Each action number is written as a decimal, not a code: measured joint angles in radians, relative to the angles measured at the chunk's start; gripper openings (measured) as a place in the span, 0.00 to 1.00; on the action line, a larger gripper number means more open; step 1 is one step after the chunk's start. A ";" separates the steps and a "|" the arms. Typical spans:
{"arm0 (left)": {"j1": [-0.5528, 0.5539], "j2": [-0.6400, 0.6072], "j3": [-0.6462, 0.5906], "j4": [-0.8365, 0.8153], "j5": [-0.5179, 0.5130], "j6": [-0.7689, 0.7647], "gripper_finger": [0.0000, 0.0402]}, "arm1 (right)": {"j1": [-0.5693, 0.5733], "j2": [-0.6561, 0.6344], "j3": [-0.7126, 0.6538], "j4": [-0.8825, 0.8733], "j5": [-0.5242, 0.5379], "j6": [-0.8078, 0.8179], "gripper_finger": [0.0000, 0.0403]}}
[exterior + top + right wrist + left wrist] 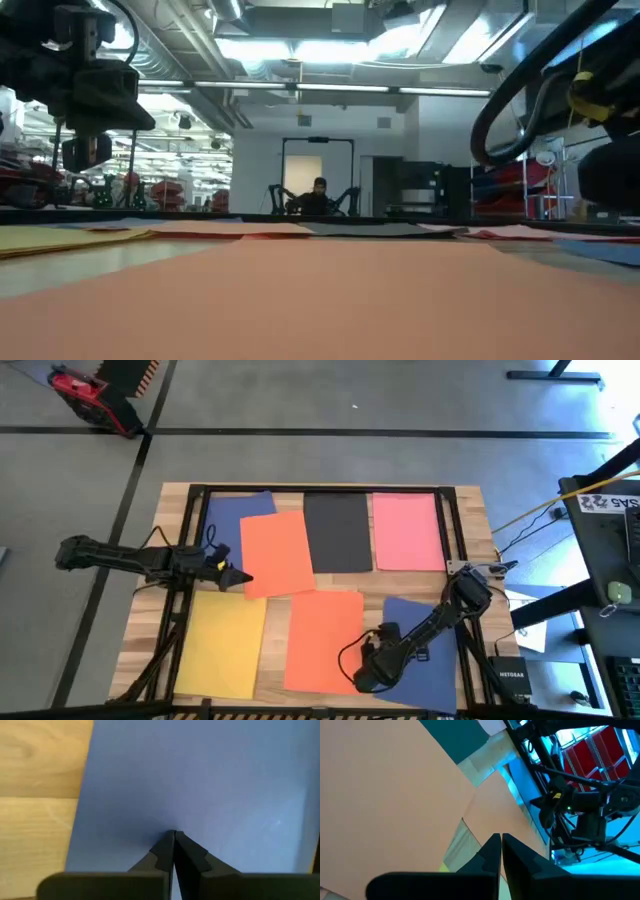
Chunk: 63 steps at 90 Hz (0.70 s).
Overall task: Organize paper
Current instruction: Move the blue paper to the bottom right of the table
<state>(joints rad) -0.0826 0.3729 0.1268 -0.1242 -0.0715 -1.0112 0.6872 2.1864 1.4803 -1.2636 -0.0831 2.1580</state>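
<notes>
**A:** Biggest thing first, what's on the wooden table?

**B:** Coloured sheets laid flat, no tray or bin, just the bare top with a black frame round it. Along the far side a blue sheet lies partly under a tilted orange sheet, then a black sheet, then a pink sheet. Along the near side there's a yellow sheet, a second orange sheet and a second blue sheet.

**A:** And the arms?

**B:** The left arm reaches in level from the left edge. The left gripper sits at the lower left corner of the tilted orange sheet, just above the yellow one. Its fingers are pressed together; I cannot tell whether paper is pinched between them.

**A:** The right one?

**B:** The right arm bends from the right side toward the near edge. The right gripper is low at the left edge of the near blue sheet, beside the second orange one. Its wrist view shows the fingers closed tip to tip over blue paper, with bare wood alongside
</notes>
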 joint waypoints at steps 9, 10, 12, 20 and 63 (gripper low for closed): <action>0.000 0.000 0.000 0.000 0.000 -0.001 0.00 | 0.000 0.001 0.000 0.002 0.056 -0.023 0.00; 0.000 0.000 0.000 0.000 0.000 -0.002 0.00 | -0.001 0.001 0.000 0.002 0.061 -0.026 0.00; 0.000 0.000 0.000 0.000 0.000 -0.003 0.00 | -0.002 0.001 0.000 0.002 0.069 -0.034 0.00; 0.000 0.000 0.000 0.000 -0.001 -0.007 0.00 | -0.004 0.002 0.000 0.002 0.090 -0.045 0.00; 0.000 0.000 0.000 0.001 -0.003 -0.011 0.00 | -0.026 0.003 -0.001 -0.009 0.117 -0.050 0.00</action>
<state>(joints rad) -0.0826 0.3729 0.1268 -0.1230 -0.0742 -1.0218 0.6608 2.1895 1.4792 -1.2728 0.0340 2.1078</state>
